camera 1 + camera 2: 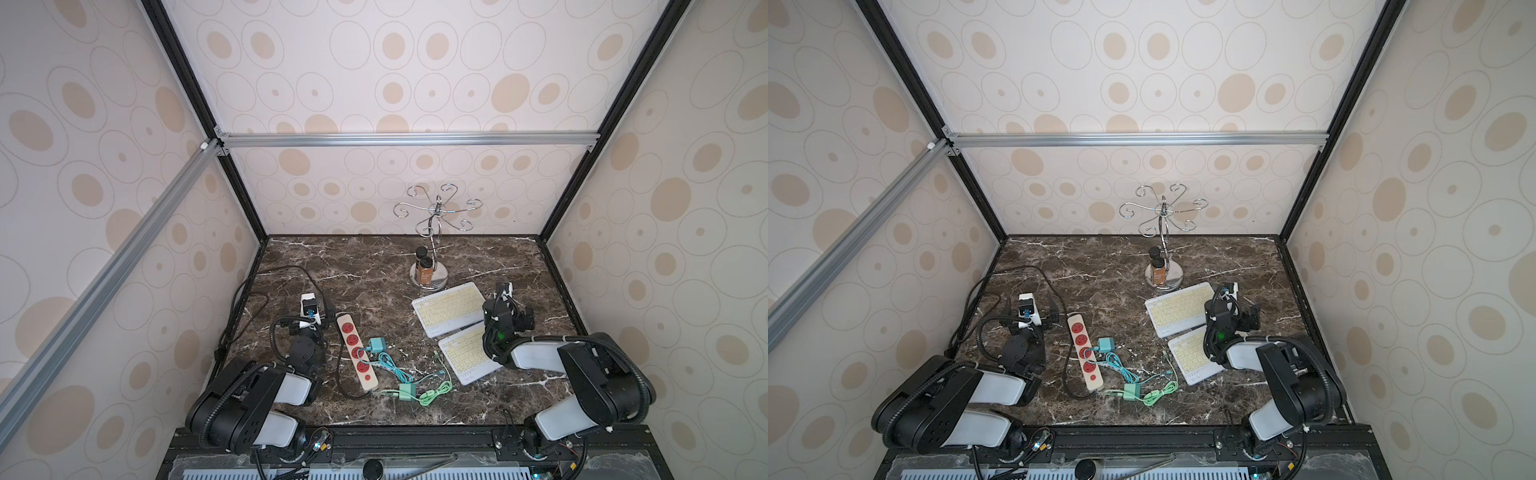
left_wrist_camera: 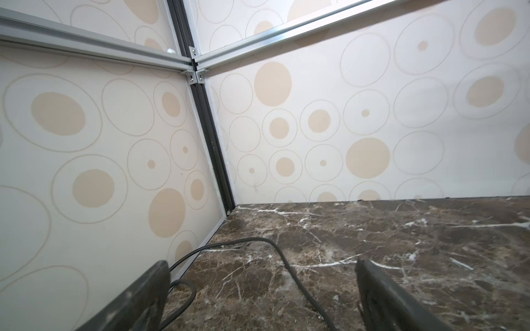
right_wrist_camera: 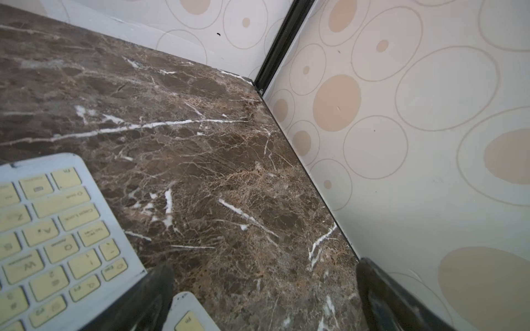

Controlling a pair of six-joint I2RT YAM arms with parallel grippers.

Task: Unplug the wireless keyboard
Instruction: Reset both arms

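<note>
Dark veined marble tabletop [image 1: 374,266], boxed in by cream wallpaper with tan ovals [image 1: 415,83]. At 8 o'clock, left arm [image 1: 257,395]; at 4 o'clock, right arm [image 1: 590,374]. Two white wireless keyboards with pale yellow keys, flat and side by side at 3 o'clock: far keyboard [image 1: 451,309] and near keyboard [image 1: 469,357].

Above the far keyboard's 3 o'clock end, right gripper [image 3: 265,263], fingers spread wide, grasping nothing. At 9 o'clock, left gripper [image 2: 261,263], fingers equally released and empty, over a black cord [image 2: 284,261].

At 8 o'clock, white power strip [image 1: 356,351] with red sockets. At 12 o'clock, chrome hook stand [image 1: 441,277] with two brown bottles [image 1: 424,268] on its base.

Against the strip's side, teal charger [image 1: 377,345]; loose at 6 o'clock, green charger [image 1: 406,391]. Between strip and near keyboard, tangled teal cable [image 1: 397,370] and green cable [image 1: 436,392]; cannot tell whether either enters a keyboard port.
</note>
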